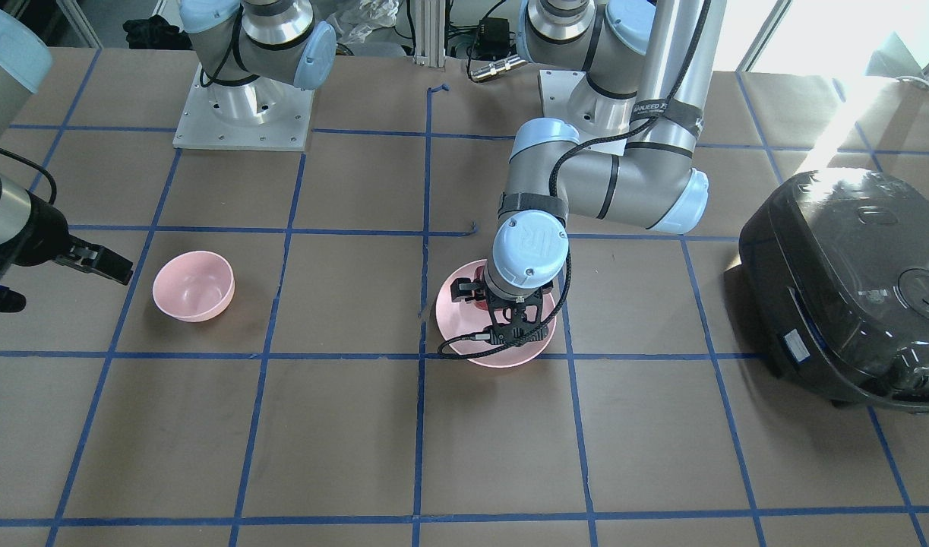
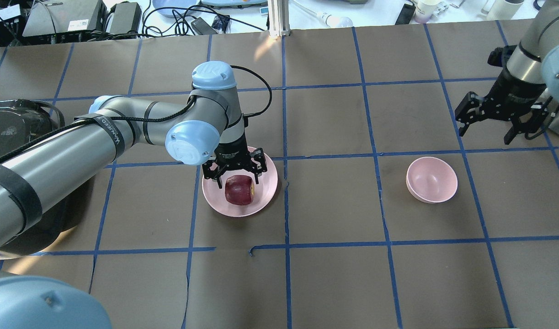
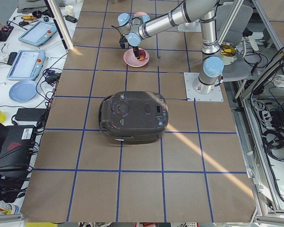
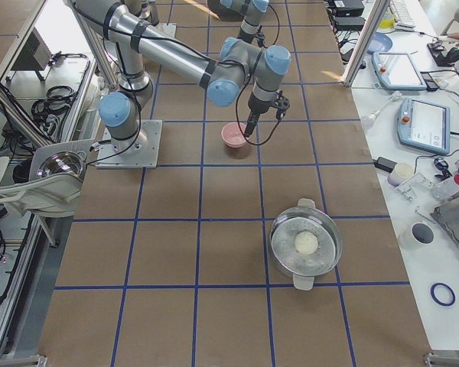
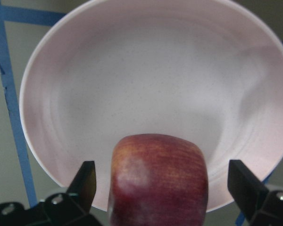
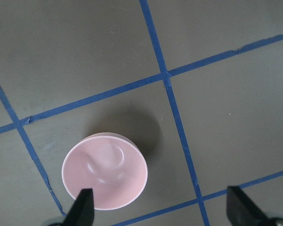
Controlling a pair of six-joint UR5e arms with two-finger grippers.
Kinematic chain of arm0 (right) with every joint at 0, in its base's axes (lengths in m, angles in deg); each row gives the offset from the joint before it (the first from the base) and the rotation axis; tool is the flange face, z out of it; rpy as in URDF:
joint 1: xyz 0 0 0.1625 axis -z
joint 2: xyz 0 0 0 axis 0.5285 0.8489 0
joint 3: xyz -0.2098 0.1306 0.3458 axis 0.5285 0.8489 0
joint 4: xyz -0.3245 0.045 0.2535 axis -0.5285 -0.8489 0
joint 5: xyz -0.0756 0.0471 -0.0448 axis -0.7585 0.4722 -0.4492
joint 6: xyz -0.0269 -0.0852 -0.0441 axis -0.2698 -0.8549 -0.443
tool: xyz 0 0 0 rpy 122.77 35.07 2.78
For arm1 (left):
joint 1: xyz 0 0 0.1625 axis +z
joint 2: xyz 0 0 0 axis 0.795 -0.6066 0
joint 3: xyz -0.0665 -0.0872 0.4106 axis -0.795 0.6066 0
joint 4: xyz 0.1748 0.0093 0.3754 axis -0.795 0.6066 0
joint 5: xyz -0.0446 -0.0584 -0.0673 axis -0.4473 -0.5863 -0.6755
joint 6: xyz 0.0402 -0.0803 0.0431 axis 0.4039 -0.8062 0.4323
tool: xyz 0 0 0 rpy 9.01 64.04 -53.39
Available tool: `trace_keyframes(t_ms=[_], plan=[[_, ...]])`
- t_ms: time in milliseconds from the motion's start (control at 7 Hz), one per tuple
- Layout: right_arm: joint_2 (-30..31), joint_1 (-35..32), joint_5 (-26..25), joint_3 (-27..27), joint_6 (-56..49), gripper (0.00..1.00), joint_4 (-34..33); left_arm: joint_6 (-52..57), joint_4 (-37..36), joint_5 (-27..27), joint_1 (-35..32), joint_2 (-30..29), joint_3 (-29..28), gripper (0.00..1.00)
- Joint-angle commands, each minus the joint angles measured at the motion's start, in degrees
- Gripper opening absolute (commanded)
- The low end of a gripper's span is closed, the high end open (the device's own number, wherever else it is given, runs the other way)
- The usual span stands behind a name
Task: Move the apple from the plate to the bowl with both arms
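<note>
The dark red apple [image 2: 239,189] lies on the pale pink plate [image 2: 215,197] near the table's middle. My left gripper [image 2: 235,176] is low over the plate, open, with one finger on each side of the apple. In the left wrist view the apple [image 5: 158,181] sits between the fingertips [image 5: 87,183] with a gap on both sides, over the plate [image 5: 155,84]. The pink bowl [image 2: 431,179] stands empty to the right. My right gripper [image 2: 489,121] is open and empty, held above the table beyond the bowl [image 6: 104,176].
A large black rice cooker [image 2: 9,128] sits at the table's left end, close to the left arm's forearm. A steel pot with a glass lid [image 4: 306,243] stands at the right end. Blue tape lines grid the brown table.
</note>
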Motion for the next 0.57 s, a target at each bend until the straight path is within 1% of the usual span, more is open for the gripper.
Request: trace_keyframes(t_ms=[0,143,286,429], plan=[[-0.23,0.15,0.16,-9.45,-5.44,1.00,-8.71,0.92,0.14,-0.05,-0.53,-0.06,0.66,0.60],[-0.23,0.15,0.25,-12.80,-5.65,1.00,-11.70,0.93,0.23,-0.22,-0.53,0.29,0.58,0.30],[-0.58,0.15,1.21,-15.79,-5.65,1.00,-16.52,0.75,0.23,-0.05,-0.45,1.42,0.31,0.09],[-1.11,0.15,2.69,-17.39,-5.65,1.00,-17.35,0.23,-0.64,0.21,-0.36,2.39,-0.30,0.00]])
